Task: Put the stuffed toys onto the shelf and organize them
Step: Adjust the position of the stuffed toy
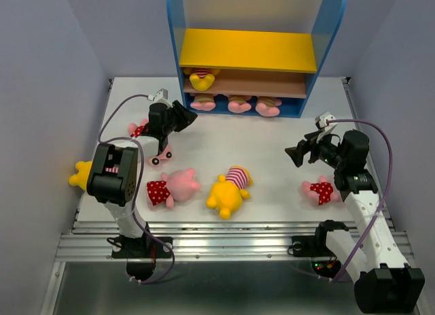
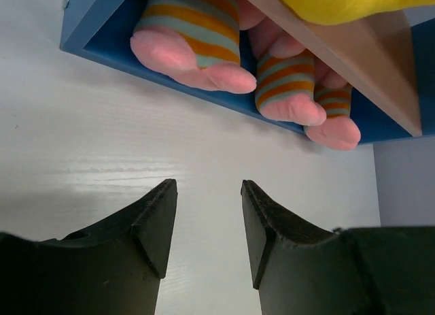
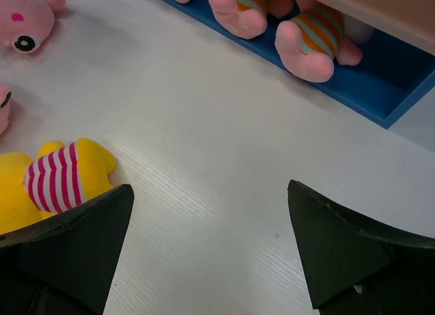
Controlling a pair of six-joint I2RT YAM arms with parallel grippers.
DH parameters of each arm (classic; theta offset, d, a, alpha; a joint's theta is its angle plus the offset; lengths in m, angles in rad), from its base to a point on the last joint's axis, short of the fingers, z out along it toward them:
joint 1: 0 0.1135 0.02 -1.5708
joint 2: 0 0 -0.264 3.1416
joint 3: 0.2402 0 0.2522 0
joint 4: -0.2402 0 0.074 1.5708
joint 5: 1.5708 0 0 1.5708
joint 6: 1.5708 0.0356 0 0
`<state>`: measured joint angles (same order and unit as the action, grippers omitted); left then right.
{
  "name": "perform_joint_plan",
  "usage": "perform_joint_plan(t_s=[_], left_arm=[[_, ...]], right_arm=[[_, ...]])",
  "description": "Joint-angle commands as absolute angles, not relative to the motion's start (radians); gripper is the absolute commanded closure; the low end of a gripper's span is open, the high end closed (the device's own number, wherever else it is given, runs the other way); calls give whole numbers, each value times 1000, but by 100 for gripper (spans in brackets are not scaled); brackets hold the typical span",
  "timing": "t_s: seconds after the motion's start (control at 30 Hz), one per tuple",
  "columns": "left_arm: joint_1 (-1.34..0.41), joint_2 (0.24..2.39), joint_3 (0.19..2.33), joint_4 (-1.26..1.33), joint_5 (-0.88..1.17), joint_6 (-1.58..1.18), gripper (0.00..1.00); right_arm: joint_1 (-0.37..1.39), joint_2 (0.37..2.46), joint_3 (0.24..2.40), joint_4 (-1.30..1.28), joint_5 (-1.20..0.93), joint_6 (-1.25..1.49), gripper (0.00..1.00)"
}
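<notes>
The shelf point(image 1: 248, 50) stands at the back. A yellow bear point(image 1: 202, 78) sits on its brown board, and three striped pigs point(image 1: 239, 104) line its blue base. My left gripper point(image 1: 189, 115) hovers open and empty in front of the leftmost pig point(image 2: 187, 50). Partly under that arm lies a dotted pig point(image 1: 162, 156). Another dotted pig point(image 1: 171, 187) and a striped yellow bear point(image 1: 229, 190) lie at the front middle. A third dotted pig point(image 1: 319, 190) lies by the right arm. My right gripper point(image 1: 293, 155) is wide open over bare table, the bear point(image 3: 58, 182) at its left.
A further yellow toy point(image 1: 80, 173) pokes out at the table's left edge, mostly hidden behind the left arm. Tall blue side panels point(image 1: 175, 43) flank the shelf. Grey walls close in both sides. The table's metal rail point(image 1: 224, 237) runs along the front.
</notes>
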<state>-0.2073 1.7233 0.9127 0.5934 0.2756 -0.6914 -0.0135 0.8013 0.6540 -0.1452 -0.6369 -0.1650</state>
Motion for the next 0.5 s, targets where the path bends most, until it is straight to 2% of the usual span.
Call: perform_joint_plan(t_s=[0.0, 0.47], left_arm=[[-201, 1787, 948, 757, 261, -803, 46], [-202, 1945, 1032, 890, 215, -954, 44]], right_arm=[[-20, 799, 644, -97, -650, -181, 0], [-20, 804, 644, -97, -655, -183, 0]])
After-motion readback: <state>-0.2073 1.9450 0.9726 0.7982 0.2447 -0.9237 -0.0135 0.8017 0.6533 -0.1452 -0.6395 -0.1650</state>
